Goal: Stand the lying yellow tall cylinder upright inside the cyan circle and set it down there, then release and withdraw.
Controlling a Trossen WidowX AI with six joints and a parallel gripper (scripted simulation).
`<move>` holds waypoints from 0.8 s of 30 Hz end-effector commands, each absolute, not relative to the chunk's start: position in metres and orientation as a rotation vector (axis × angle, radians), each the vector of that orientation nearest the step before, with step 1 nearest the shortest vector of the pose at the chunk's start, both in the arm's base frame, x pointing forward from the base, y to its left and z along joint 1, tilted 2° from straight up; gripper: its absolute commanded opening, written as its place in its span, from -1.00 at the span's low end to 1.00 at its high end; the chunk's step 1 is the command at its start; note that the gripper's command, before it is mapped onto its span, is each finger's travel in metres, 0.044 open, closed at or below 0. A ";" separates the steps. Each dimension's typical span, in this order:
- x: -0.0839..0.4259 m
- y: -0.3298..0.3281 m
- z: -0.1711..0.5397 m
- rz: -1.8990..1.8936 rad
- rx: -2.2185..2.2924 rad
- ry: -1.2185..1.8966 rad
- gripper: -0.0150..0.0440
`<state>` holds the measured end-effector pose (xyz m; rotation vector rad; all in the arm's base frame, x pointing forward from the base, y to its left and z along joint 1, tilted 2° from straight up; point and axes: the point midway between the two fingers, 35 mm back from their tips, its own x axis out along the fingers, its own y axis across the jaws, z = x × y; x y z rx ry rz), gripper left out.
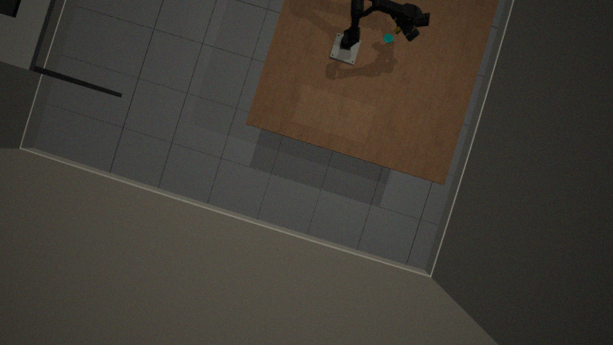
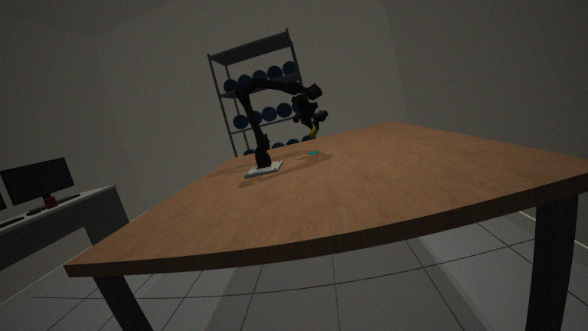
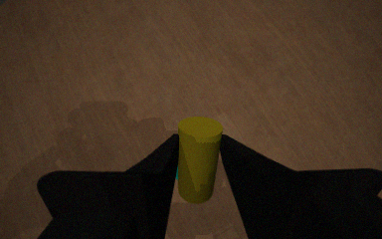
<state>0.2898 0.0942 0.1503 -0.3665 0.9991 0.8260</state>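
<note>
Aloft, the end effector (image 1: pixel 401 30) (image 2: pixel 315 126) (image 3: pixel 199 139) grips the tilted yellow cylinder (image 1: pixel 397 30) (image 2: pixel 313 132) (image 3: pixel 198 161)

No readable text, labels, brands, numbers or signs in the top, exterior or wrist view. Any finer markings would be too small or too dark to make out.
</note>
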 end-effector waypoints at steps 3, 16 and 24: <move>0.292 0.094 0.151 0.831 -0.332 0.960 -0.14; 0.296 0.093 0.150 0.841 -0.275 0.882 -0.14; 0.297 0.091 0.150 0.848 -0.243 0.834 -0.14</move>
